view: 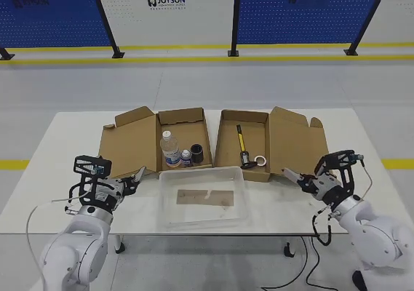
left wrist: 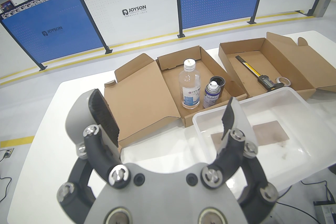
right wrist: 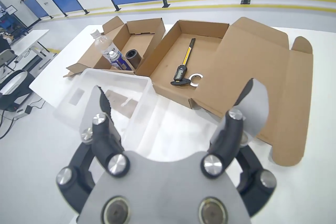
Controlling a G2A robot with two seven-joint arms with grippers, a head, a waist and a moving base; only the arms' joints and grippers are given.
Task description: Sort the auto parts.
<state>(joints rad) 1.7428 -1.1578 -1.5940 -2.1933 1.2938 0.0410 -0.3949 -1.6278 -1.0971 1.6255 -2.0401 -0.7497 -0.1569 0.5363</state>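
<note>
On the table (view: 61, 145), left gripper (left wrist: 164, 101) and right gripper (right wrist: 174, 86) flank the empty-looking tray (view: 166, 207), jaws apart; sorting seems done, no grasp needed.

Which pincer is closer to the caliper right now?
Right. The right pincer is by the front corner of the box holding the caliper; the left pincer is across the tray, by the lid of the other box.

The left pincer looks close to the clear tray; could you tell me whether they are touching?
Apart. The top view shows the left pincer short of the clear tray, with a strip of bare white table between them.
</note>
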